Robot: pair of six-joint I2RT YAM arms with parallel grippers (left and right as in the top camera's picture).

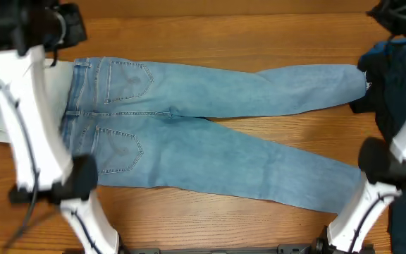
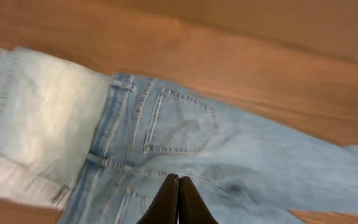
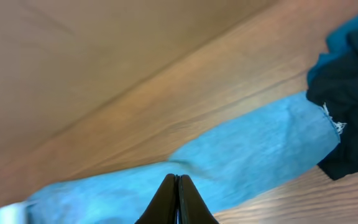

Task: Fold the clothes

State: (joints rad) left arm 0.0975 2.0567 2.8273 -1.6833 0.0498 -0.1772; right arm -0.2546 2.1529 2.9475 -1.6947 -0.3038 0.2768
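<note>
The long light-blue denim jeans [image 1: 210,141] are lying flat, back pockets up, across the wooden worktop [image 1: 210,42] while the left tool [image 2: 179,186] and right tool [image 3: 178,185] are being held closed and empty above them, so both probably need opening before the hems are pinched squarely.
</note>
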